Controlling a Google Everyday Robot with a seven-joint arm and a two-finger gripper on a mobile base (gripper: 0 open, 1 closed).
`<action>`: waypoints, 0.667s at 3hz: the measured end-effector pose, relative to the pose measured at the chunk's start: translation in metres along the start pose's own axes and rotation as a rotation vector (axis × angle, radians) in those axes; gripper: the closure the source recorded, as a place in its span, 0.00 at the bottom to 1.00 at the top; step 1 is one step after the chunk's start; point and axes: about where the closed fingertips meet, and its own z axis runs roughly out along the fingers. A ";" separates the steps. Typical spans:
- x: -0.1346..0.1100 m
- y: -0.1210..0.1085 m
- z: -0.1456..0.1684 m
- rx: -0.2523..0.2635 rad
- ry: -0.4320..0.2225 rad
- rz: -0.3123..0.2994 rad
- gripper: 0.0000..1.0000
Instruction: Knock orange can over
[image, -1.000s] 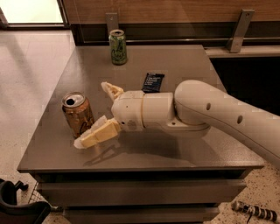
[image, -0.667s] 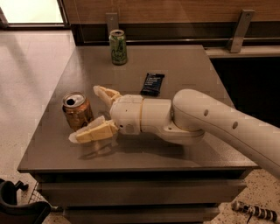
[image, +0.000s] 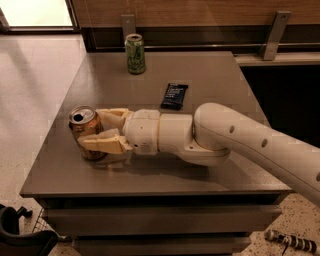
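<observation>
The grey table (image: 225, 75) fills most of the view. The white arm (image: 225, 135) comes in low from about 4 o'clock and lies nearly level over the top, wrist stretched toward 9 o'clock. The gripper (image: 95, 129) is closing, its two tan fingers (image: 105, 142) around the can. One lies behind the orange can (image: 82, 122), and the nearer one crosses its lower front. That can stands upright at the table's 8 o'clock, near the left edge. A green can (image: 135, 54) stands at 11 o'clock, and a dark packet (image: 174, 95) lies near the centre.
</observation>
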 end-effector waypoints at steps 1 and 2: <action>-0.001 0.002 0.002 -0.005 0.000 -0.002 0.93; -0.002 0.003 0.003 -0.007 -0.001 -0.003 1.00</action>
